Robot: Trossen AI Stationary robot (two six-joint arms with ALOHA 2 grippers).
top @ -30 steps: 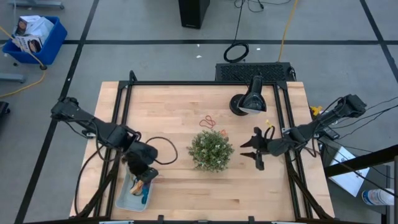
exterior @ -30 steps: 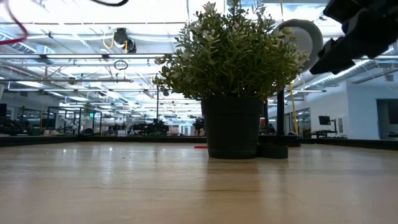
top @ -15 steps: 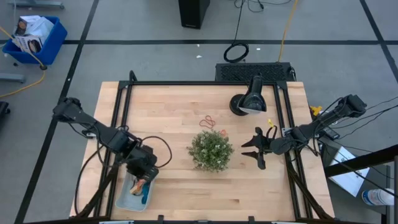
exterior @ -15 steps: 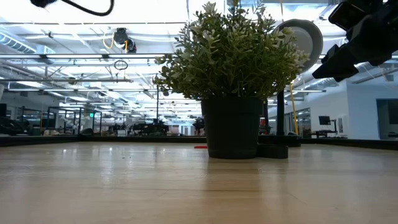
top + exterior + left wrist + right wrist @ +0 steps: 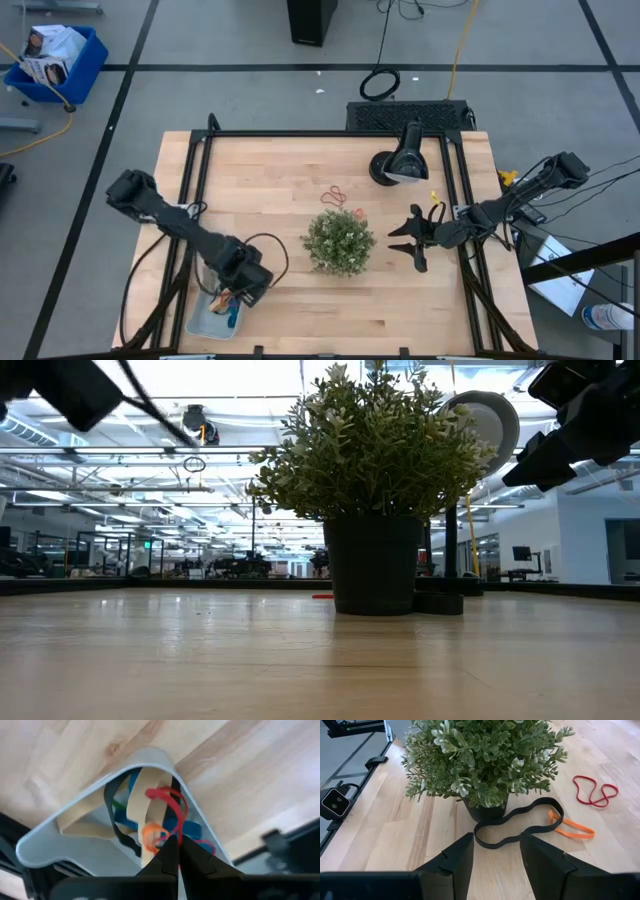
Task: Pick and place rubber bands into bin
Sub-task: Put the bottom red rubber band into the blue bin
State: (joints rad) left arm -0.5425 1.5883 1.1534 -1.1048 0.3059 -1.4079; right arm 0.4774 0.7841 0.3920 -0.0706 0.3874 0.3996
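Note:
My left gripper is above the pale blue bin at the table's near left, shut on a red rubber band. The bin holds several bands in tan, blue, orange, dark and red. My right gripper is open and empty, right of the plant. In the right wrist view it faces a dark band lying at the plant pot's foot, with an orange band and a red band beyond. That red band lies behind the plant. My left gripper pinches the red rubber band near one end of its loop between its two fingertips. The fingers come from above, pointing down into the bin. The loop hangs past the fingertips over the bands in the bin; whether it touches them I cannot tell.
A black lamp-like stand stands at the table's far right. The plant blocks the middle of the low view. Black frame rails run along the table's left and right sides.
My left arm has swung and stretched out, and its gripper has gone a little toward the table's near and right edges over the bin, staying shut on the red band.

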